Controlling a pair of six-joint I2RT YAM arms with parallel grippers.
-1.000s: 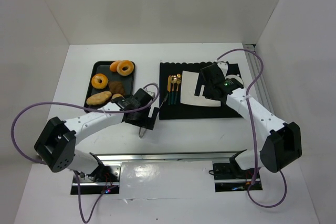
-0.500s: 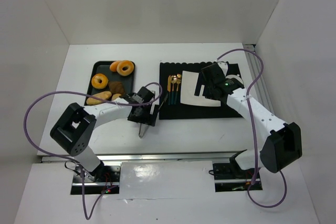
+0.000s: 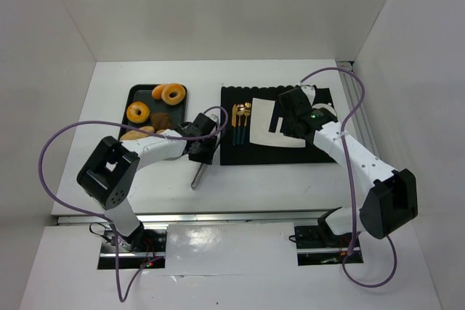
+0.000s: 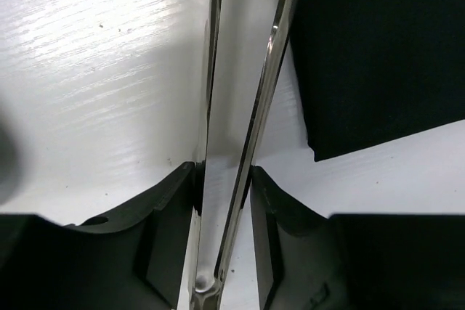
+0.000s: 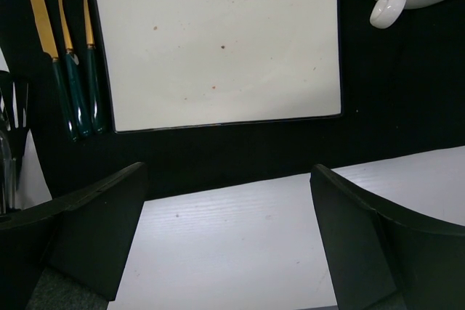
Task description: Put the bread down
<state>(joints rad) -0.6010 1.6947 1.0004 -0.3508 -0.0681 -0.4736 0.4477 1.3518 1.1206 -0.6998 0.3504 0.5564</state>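
Closing since a second earlier, the left gripper point(image 4: 224, 179) clamped the tongs point(image 4: 270, 70) beside the black mat point(image 4: 378, 56). Beyond, a brown bun point(image 3: 161, 120) lay between it and the tray's point(image 3: 134, 92) near ring bread point(image 3: 138, 112) and far ring bread point(image 3: 173, 94). The right gripper point(image 5: 225, 230) hung spread by the plate point(image 5: 218, 41).
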